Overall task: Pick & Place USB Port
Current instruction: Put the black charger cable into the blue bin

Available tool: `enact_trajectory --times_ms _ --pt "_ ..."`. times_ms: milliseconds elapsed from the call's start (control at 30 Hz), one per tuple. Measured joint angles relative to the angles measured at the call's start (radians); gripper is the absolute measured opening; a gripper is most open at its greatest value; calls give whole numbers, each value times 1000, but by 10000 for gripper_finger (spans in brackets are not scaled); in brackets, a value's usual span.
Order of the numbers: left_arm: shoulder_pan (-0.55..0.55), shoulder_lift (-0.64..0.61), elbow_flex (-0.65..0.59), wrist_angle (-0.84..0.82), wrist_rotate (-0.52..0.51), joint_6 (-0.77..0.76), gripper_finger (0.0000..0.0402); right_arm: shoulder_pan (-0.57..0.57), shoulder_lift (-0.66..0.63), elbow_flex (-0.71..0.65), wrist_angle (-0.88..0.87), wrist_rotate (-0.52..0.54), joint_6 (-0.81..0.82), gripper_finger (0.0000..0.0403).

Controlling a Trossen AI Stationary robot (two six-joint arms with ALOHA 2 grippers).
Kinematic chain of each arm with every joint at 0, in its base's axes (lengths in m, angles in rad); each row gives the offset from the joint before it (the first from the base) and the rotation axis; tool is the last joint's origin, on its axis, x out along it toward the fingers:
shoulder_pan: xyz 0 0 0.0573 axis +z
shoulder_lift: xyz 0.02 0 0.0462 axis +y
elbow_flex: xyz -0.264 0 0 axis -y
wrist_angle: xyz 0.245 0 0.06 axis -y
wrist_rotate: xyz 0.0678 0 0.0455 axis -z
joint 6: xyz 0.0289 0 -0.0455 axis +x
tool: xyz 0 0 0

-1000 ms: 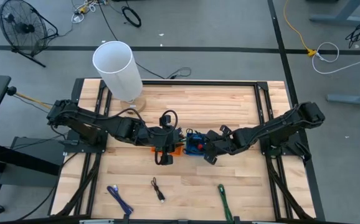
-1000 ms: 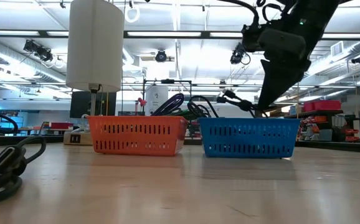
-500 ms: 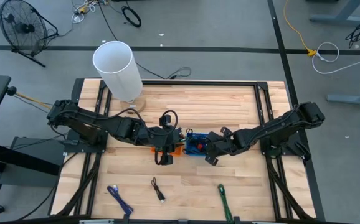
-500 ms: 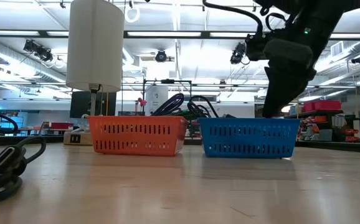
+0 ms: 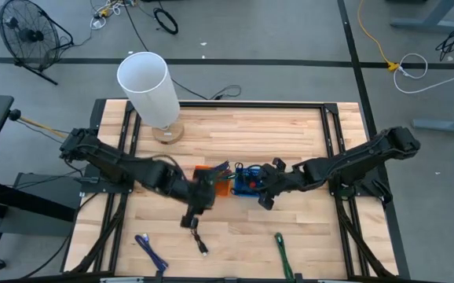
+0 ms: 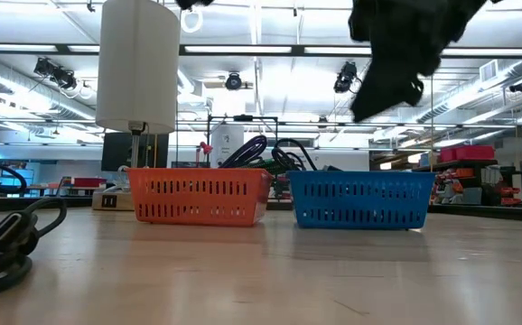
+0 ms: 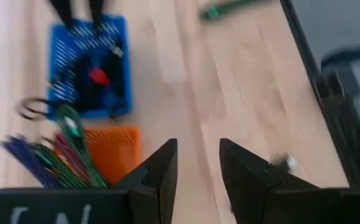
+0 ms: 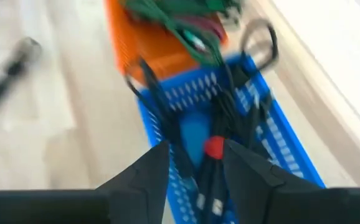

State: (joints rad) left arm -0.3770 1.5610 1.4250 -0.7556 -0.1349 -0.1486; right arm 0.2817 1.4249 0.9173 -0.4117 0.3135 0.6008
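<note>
USB cables [image 8: 214, 149] sit in the blue basket [image 5: 247, 181], black leads with a red plug. Orange basket [image 5: 215, 179] touches its side, stuffed with green and purple cords. My right jaws [image 5: 263, 196] hang over the blue basket's near edge, parted, empty. Left jaws [image 5: 189, 219] released, over bare worktop [image 5: 290, 141] near the black cable [image 5: 199, 240]. The low view shows the white cylinder [image 6: 138, 63] behind the orange basket.

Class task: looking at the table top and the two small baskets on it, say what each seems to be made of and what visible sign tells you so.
Table top: probably wood, light and smooth, judging by its parallel planks and grain. Orange basket and blue basket: most likely moulded plastic, given the uniform bright colour and regular slotted walls.
</note>
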Motion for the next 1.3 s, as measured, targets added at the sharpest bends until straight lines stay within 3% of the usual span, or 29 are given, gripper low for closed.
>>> enact_trajectory --times_ms 367,600,900,1300 --pt "-186 184 0 -17 -1 34 124 4 -148 0 255 -44 -142 137" --pt "-267 319 0 -20 -18 50 124 22 -167 0 441 -41 -249 137" --pt "-302 427 0 -26 -95 118 124 46 -167 0 448 -42 -272 136" --pt "-292 468 -1 -51 -48 108 124 47 -166 0 446 -42 -280 136"
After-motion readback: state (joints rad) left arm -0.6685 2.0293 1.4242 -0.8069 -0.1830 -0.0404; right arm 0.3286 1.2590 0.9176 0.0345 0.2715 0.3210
